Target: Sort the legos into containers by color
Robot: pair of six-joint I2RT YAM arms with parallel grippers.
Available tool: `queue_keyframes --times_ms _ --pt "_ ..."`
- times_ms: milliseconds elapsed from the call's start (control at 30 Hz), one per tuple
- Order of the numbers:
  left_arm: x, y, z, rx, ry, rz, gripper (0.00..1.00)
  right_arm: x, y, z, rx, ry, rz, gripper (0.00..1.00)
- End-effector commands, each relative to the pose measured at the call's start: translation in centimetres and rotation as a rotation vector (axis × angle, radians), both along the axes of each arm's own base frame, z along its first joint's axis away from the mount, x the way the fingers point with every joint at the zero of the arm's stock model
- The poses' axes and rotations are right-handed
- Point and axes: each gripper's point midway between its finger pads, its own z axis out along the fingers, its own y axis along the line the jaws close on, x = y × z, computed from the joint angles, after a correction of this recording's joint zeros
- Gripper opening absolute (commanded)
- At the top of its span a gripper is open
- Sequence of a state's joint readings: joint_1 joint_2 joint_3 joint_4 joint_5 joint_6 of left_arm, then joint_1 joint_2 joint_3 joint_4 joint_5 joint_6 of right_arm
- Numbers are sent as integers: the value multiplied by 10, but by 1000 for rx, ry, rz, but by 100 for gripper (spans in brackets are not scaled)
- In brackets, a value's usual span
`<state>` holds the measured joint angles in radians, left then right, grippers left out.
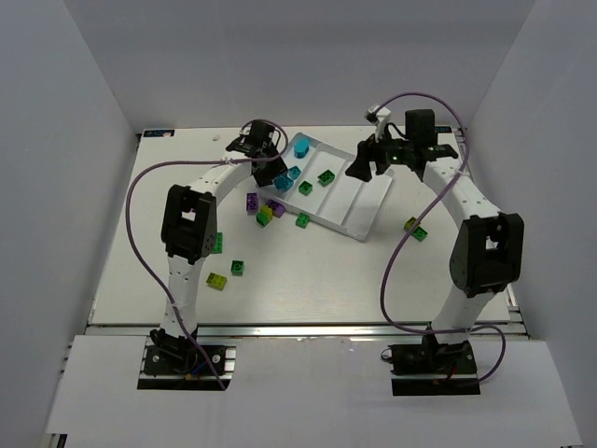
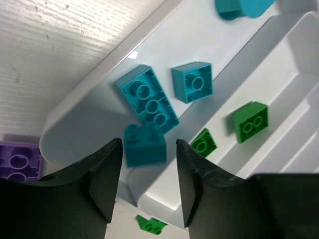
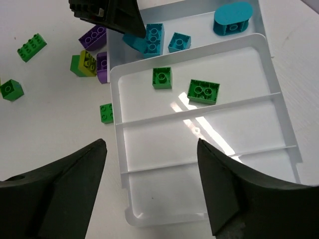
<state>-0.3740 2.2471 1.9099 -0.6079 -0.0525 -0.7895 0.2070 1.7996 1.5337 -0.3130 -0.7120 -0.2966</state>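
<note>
White walls (image 1: 84,140) close round a pale counter (image 1: 317,289) on three sides. Two white arms rise from its near edge, the left arm (image 1: 187,233) and the right arm (image 1: 485,252), both bent in toward the far middle. There a white tray (image 1: 362,207) with four long compartments lies askew to the counter's edges.

The right hand (image 3: 152,144) hangs over the tray, its fingers spread wide and gripping nothing. The left hand (image 2: 149,144) is over the end compartment, the one toward the far left corner. Its fingers are parted and a blurred cyan brick (image 2: 142,153) shows between the tips with a gap at one side, so it is not clamped.

That compartment also holds a long cyan brick (image 2: 148,99), a square cyan brick (image 2: 193,81) and a rounded cyan piece (image 2: 239,7). The next compartment holds a wide green brick (image 3: 204,91) and a small green brick (image 3: 162,77).

Just beside the tray, toward the left edge, lie two purple bricks (image 3: 94,37) and a yellow-green brick (image 3: 84,63), with a loose green brick (image 3: 106,113) close by. Nearer the left arm lie two more green bricks (image 1: 216,245) and a second yellow-green brick (image 1: 216,280). A yellow-green and green pair (image 1: 415,229) lies near the right edge.
</note>
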Motion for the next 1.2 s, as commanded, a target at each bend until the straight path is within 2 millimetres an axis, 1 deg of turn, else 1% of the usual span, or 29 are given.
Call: queue_keyframes --times_ms 0,33,100,200,300,333,367,400,433,467,533,567,600,633,667,700,733,767,800,833,867,900,933,967,1033,1067,1100,1133,1167 --pt "1 4 14 11 -10 -1 61 -10 -16 5 -13 -27 3 79" --pt "1 5 15 13 -13 1 64 -11 -23 3 -38 -48 3 81" --pt "1 6 19 18 -21 5 72 -15 -41 8 -61 -81 -30 85" --pt "0 8 24 24 -37 1 74 -18 -56 6 -74 -90 -58 89" --pt "1 9 42 27 -79 -21 75 -19 -76 2 -45 -37 -133 89" --pt "-2 12 43 38 -83 -21 77 -17 -87 2 -19 -1 -159 89" --pt "-4 15 60 37 -116 -13 79 -20 -86 1 -9 17 -129 89" --pt "-6 18 67 39 -136 -5 83 -31 -96 -3 12 91 -116 89" --pt "-18 25 54 56 -115 4 96 -30 -106 -6 2 107 -135 89" --pt "-19 29 86 28 -199 29 98 -29 -112 -9 -25 100 -148 89" --pt "-29 36 95 24 -233 48 98 -32 -129 -17 -127 79 -195 85" --pt "-38 43 87 33 -222 62 98 -35 -136 -23 -167 79 -210 82" --pt "-44 47 103 19 -253 68 98 -42 -148 -34 -230 94 -232 79" --pt "-49 49 105 18 -255 73 98 -47 -154 -40 -258 106 -237 77" --pt "-59 54 95 25 -232 79 98 -51 -160 -45 -284 120 -244 74" --pt "-65 58 107 12 -253 87 98 -57 -166 -53 -308 137 -243 73" --pt "-70 62 108 6 -253 94 98 -63 -176 -55 -318 158 -263 73" --pt "-75 65 111 -8 -259 109 98 -66 -180 -57 -320 165 -266 74" --pt "-83 72 101 -7 -241 120 98 -73 -183 -66 -327 185 -266 76" --pt "-90 77 115 -25 -270 129 98 -76 -189 -67 -357 166 -261 78" --pt "-93 79 120 -42 -285 136 98 -80 -192 -73 -378 165 -249 84" --pt "-101 85 113 -47 -271 142 98 -88 -193 -84 -399 182 -235 89" --pt "-104 88 116 -54 -280 149 98 -91 -197 -88 -424 170 -217 89" --pt "-111 92 129 -69 -309 152 98 -94 -199 -93 -432 170 -207 89" --pt "-120 97 127 -71 -303 151 98 -102 -201 -105 -436 181 -197 89" --pt "-126 98 134 -77 -319 143 98 -103 -202 -109 -444 171 -178 89" --pt "-130 98 135 -79 -322 138 98 -102 -203 -112 -451 158 -172 89" --pt "-136 100 128 -78 -308 134 98 -107 -203 -121 -453 166 -162 89" --pt "-142 100 133 -90 -321 131 98 -107 -204 -126 -466 148 -143 89"
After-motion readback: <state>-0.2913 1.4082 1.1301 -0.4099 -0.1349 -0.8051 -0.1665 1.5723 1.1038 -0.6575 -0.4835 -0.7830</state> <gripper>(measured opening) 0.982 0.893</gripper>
